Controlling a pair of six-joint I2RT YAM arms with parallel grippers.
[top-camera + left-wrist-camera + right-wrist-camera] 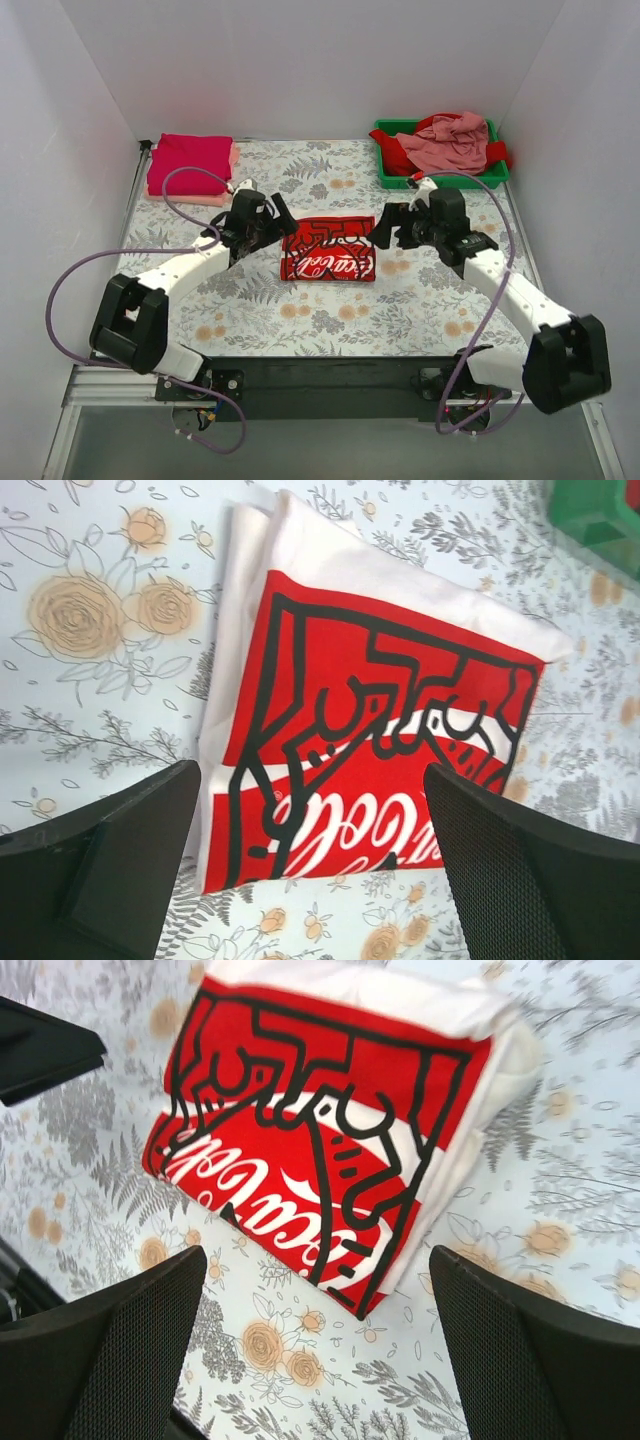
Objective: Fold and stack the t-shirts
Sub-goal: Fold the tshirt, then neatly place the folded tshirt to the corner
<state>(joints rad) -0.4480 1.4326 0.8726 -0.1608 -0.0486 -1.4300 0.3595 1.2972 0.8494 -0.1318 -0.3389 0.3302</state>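
Note:
A white t-shirt with a red graphic print [329,250] lies folded in a rectangle at the middle of the floral table cover; it also shows in the left wrist view [370,740] and the right wrist view [320,1130]. My left gripper [275,222] is open and empty just left of it. My right gripper [385,228] is open and empty just right of it. A folded crimson t-shirt on a pale pink one [190,166] forms a stack at the back left. Unfolded dusty pink and red t-shirts [450,140] lie heaped in the green tray.
The green plastic tray [388,178] stands at the back right corner. White walls close in the table on three sides. Purple cables loop beside both arms. The left gripper's finger shows at the upper left of the right wrist view [45,1045].

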